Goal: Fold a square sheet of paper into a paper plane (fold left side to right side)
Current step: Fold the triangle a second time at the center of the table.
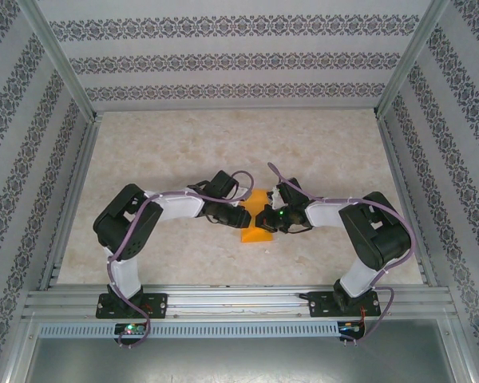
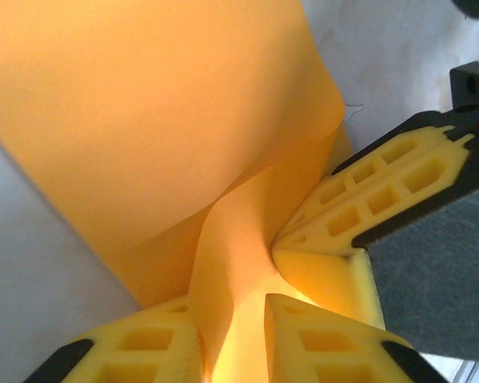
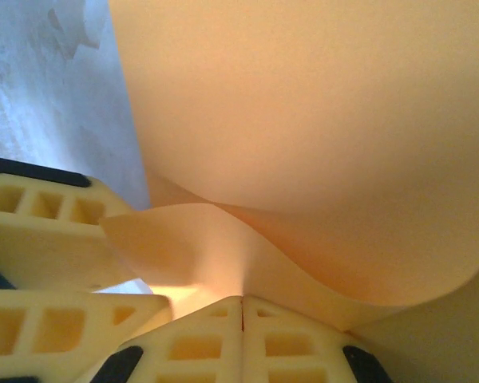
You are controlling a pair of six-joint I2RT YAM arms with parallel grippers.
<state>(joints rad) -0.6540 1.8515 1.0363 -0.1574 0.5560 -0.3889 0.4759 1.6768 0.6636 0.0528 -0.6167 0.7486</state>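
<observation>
Near the middle of the table (image 1: 184, 144) the orange sheet (image 1: 256, 227) lies long axis near-to-far, seemingly narrowing toward the far side, the right pincer (image 3: 243, 307) clamped on its bowed layers and the left pincer (image 2: 231, 323) slightly apart around them, so the uncreased fold may spring open or skew.

Two robot arms, the left arm (image 1: 128, 225) at eight o'clock and the right arm (image 1: 375, 233) at four o'clock, show black joints, white links, looping purple cables (image 1: 126, 243), a green wrist light (image 1: 281, 214) and yellow lattice-moulded gripper fingers (image 3: 199, 348) backed in black.
</observation>
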